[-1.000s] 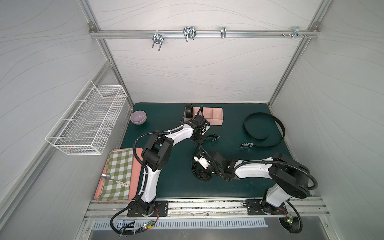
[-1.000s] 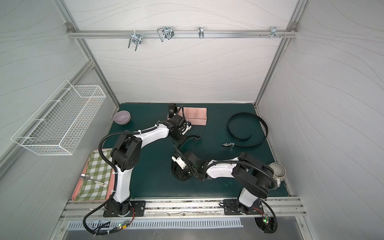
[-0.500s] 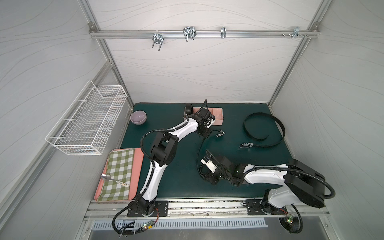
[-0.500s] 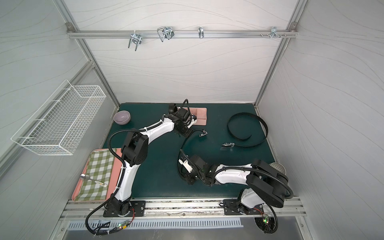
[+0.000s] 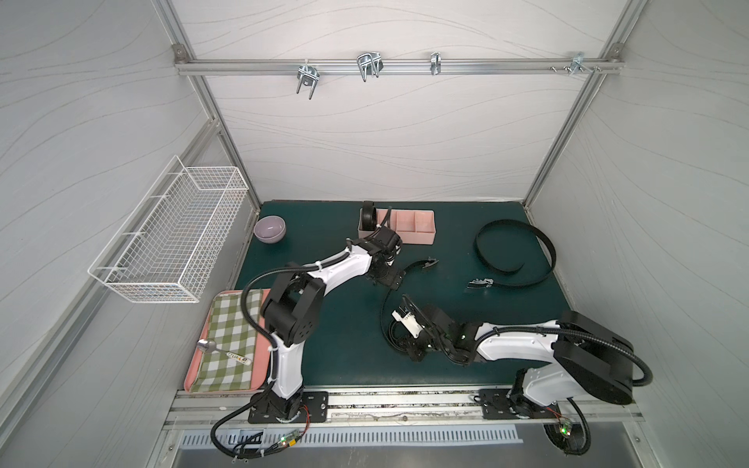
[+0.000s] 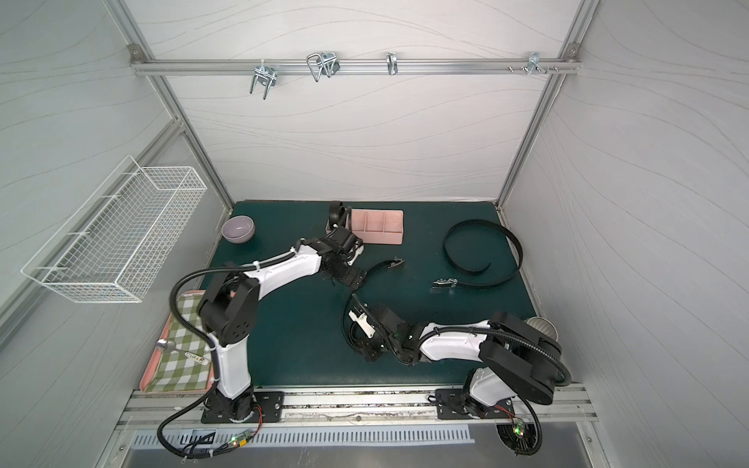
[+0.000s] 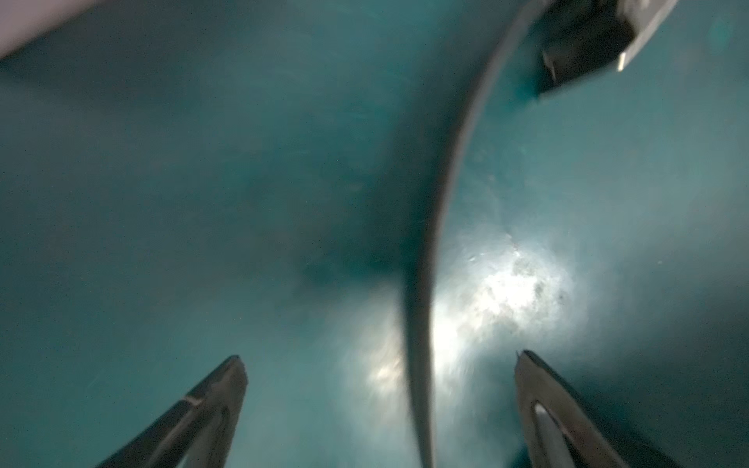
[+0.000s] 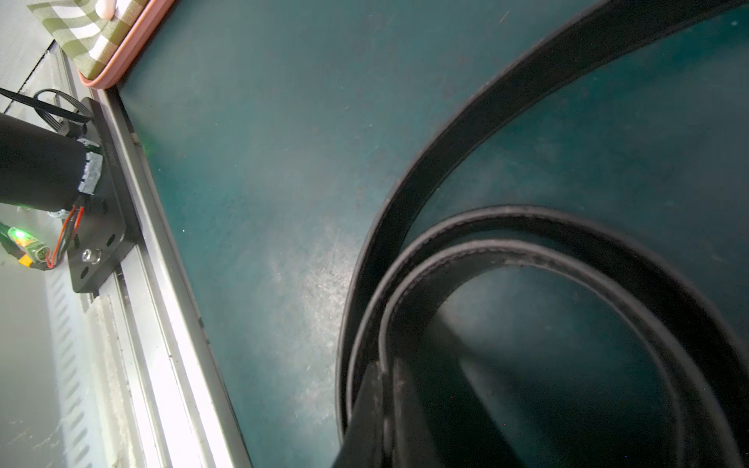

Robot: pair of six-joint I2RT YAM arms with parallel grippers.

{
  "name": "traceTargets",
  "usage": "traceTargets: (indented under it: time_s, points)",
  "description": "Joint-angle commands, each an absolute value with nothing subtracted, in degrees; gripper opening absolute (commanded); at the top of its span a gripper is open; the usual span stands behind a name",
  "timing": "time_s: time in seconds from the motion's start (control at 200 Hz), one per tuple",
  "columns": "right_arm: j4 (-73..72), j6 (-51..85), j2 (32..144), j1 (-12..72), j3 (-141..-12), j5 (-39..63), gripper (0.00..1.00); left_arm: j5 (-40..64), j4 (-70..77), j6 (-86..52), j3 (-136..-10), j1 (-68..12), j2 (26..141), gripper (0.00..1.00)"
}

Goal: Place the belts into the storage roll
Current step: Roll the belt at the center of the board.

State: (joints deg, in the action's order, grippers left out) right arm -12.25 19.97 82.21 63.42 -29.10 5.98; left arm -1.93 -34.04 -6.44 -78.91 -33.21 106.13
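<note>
Left end effector (image 7: 379,357) hangs released, right end effector (image 8: 387,377) clenches second belt (image 8: 466,133); we count one coiled belt (image 5: 368,216) in storage roll (image 5: 421,239), third belt (image 5: 479,249) loose.

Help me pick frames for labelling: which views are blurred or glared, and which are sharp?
Left wrist view: smeared throughout, belt strap and fingers soft-edged, a white glare patch on the green mat. Right wrist view: belt coil fairly crisp, softening toward the lens; mat scuffs legible. Both top views: sharp, evenly lit, no glare.
</note>
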Motion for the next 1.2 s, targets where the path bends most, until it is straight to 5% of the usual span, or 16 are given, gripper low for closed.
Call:
traceTargets:
  time_s: [0.0, 0.31, 0.775, 0.915, 1.035, 1.09, 1.195]
  points:
    - [-6.94, 20.81, 81.39, 64.33, -27.07, 5.88, 0.0, -5.77, -33.49, -15.96, -71.99, -32.2, 98.58, 0.98]
    - [-6.95, 20.71, 81.03, 64.33, -27.11, 5.42, 0.0, 7.85, -26.64, -29.41, -50.03, -34.73, 85.6, 0.93]
    - [-7.68, 21.03, 82.05, 64.33, -26.8, 5.27, 0.0, 8.51, -18.64, -37.55, -45.05, -36.58, 85.27, 0.84]
    - [-7.82, 21.08, 82.26, 64.24, -26.77, 5.19, 0.0, 8.98, -18.83, -36.78, -45.93, -38.25, 88.75, 0.66]
    - [-7.8, 21.18, 81.92, 64.27, -26.63, 4.93, 0.0, 7.27, -17.37, -37.73, -44.65, -39.94, 90.0, 0.4]
    - [-7.81, 21.11, 81.74, 64.27, -26.53, 4.91, 0.0, 6.18, -16.88, -37.81, -43.91, -39.99, 89.83, 0.2]
    - [-7.14, 20.44, 81.43, 64.4, -26.66, 5.18, 0.0, 3.17, -19.5, -33.98, -45.52, -39.79, 89.73, 0.1]
